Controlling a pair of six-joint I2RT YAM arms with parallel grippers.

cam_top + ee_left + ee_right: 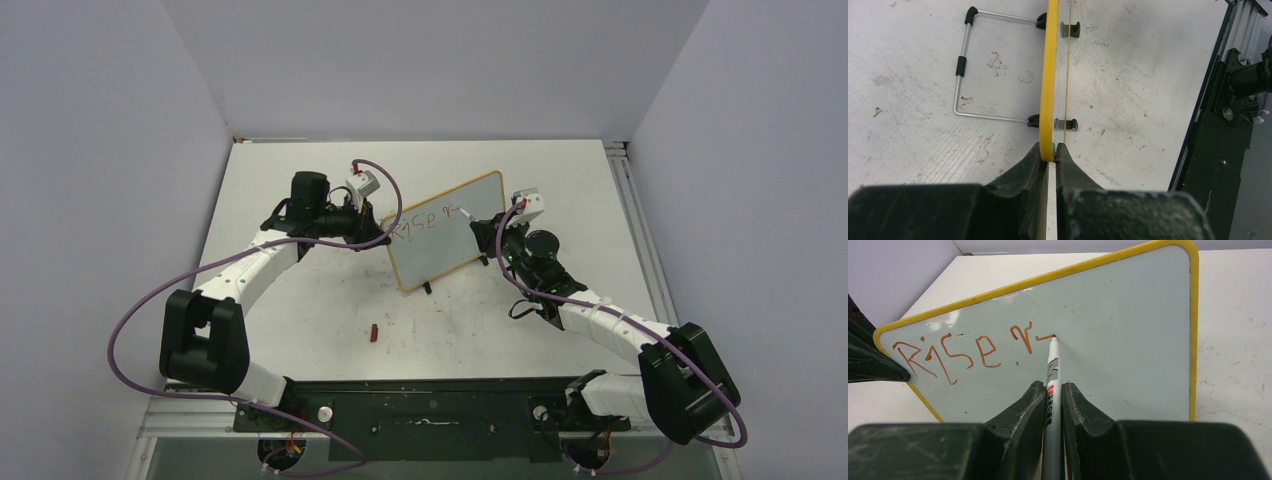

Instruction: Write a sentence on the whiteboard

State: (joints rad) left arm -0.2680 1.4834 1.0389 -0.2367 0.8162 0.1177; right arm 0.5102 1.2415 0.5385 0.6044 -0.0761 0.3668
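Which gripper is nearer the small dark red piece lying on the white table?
Left. The left gripper, clamped on the yellow-framed whiteboard, sits straight beyond the red piece; the right gripper, holding a marker, is farther right.

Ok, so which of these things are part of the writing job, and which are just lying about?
In use:
whiteboard
left gripper, clamped on its edge
marker, held in the right gripper
writing on the board

Lying about:
small red piece, maybe the marker's cap
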